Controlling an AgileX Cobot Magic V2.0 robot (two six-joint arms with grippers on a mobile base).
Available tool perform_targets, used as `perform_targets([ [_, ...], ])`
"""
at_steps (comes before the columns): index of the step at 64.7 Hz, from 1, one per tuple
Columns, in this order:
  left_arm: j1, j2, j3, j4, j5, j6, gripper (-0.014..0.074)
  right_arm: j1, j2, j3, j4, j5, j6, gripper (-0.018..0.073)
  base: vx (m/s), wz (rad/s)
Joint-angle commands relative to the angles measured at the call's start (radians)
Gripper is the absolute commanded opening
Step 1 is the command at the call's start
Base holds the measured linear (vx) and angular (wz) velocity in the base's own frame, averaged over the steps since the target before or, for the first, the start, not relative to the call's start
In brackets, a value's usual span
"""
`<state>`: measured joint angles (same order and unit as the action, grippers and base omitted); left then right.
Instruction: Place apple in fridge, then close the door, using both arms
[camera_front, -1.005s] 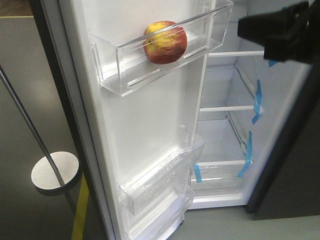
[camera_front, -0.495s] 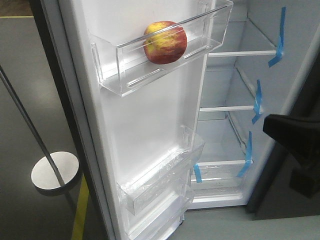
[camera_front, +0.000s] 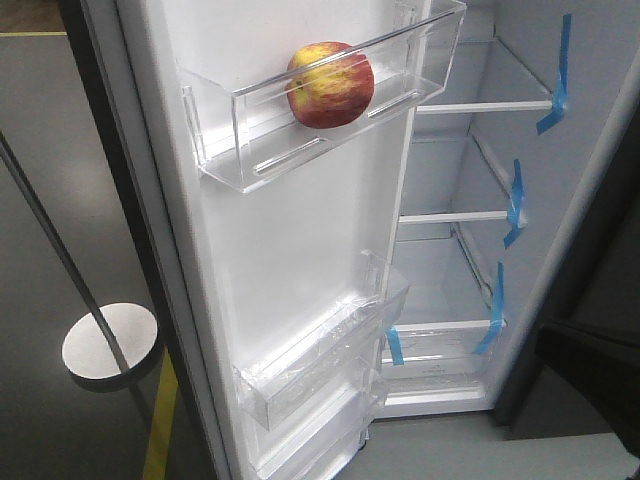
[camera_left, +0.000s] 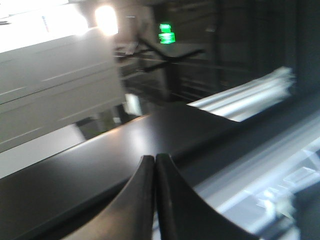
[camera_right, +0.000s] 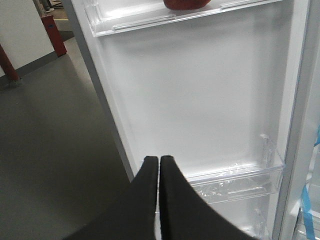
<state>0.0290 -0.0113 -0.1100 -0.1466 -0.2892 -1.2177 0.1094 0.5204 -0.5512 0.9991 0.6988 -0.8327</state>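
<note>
Lower left, you've got a pole (camera_front: 60, 260) on its round base, just beside the open door (camera_front: 290, 260). The apple (camera_front: 330, 85) sits in the door's top bin (camera_front: 250, 150), upper centre. Your left gripper (camera_left: 154, 159) and right gripper (camera_right: 159, 160) are both pinched closed, gripping nothing.

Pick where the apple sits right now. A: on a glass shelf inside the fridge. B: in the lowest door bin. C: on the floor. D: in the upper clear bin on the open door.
D: the apple rests in the upper clear bin high on the door, seen through the bin's front wall.
</note>
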Motion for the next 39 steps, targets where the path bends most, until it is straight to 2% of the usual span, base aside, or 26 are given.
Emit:
perform_targets([
  [1,-0.008,0.035,-0.123,0.123,-0.07,-0.035,-0.0006,-0.001,0.004,-0.026,0.03,-0.021,-0.003,-0.0006,0.0,0.0],
  [10,-0.008,0.138,-0.265,0.255,-0.065,-0.035,0.0,-0.001,0.004,-0.026,0.03,-0.02,-0.003,-0.0006,0.0,0.0],
  [19,-0.008,0.281,-0.382,0.35,-0.067,-0.035,0.0017,-0.001,0.004,-0.026,0.03,-0.015,-0.003,-0.0006,0.0,0.0],
  [30,-0.008,0.479,-0.481,0.421,-0.117,-0.035,0.0071,-0.001,0.004,-0.026,0.03,-0.002,-0.004,-0.0006,0.0,0.0],
  [39,-0.008,0.647,-0.547,0.423,-0.232,-0.063,0.0154,-0.001,0.004,-0.026,0.029,0.001,-0.007,-0.0006,0.0,0.0],
])
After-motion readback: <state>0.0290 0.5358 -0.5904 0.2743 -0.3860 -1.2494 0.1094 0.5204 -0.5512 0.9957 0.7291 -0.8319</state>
